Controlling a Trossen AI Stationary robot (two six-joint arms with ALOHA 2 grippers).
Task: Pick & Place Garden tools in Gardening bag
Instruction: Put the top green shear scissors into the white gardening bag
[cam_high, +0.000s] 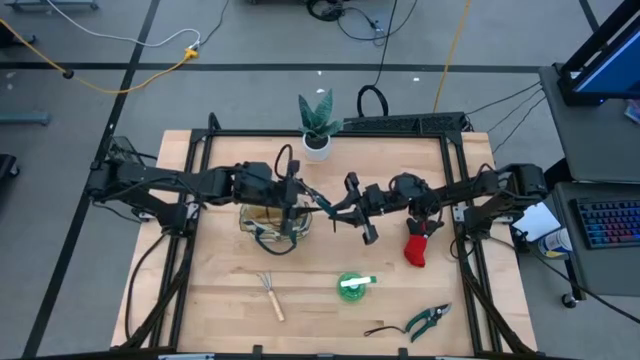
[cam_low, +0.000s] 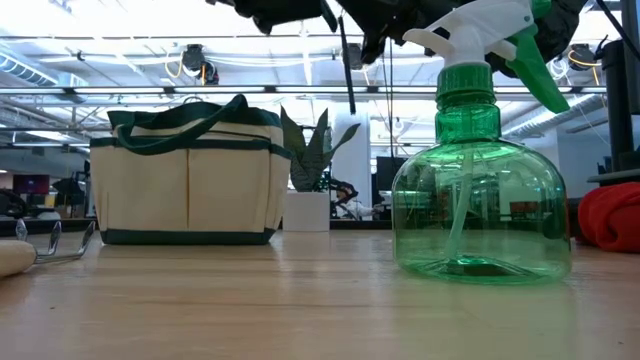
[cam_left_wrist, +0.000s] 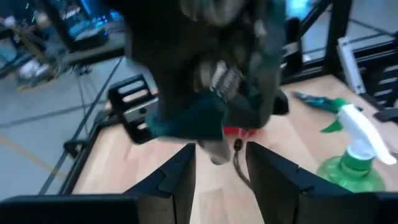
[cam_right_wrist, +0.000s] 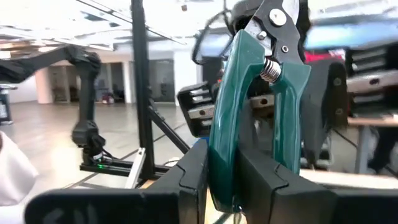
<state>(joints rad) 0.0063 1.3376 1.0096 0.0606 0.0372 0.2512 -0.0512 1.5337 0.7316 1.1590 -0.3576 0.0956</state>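
Observation:
The cream gardening bag (cam_high: 268, 222) with green trim stands left of centre; it also shows in the low view (cam_low: 190, 185). My left gripper (cam_high: 298, 196) is open above the bag's right end, pointing toward the table's right. My right gripper (cam_high: 338, 210) faces it, shut on green-handled pruning shears (cam_high: 322, 203), just right of the bag. In the left wrist view the shears (cam_left_wrist: 199, 118) hang blurred just beyond my open left gripper (cam_left_wrist: 221, 155); I cannot tell whether they touch. My right gripper pinches the shears by their green handles (cam_right_wrist: 225, 155), near the handles' free ends, between its two fingers (cam_right_wrist: 194, 177). The fingers come about level from the table's right and lie along the shears. The blades stick out past the fingertips, and the shears are lifted clear of table and bag.
On the table lie a wooden-handled mini rake (cam_high: 270, 295), a green spray bottle (cam_high: 353, 285), a second pair of pruning shears (cam_high: 428, 320) and a red glove (cam_high: 418, 247). A plant in a white pot (cam_high: 318, 128) stands at the far edge.

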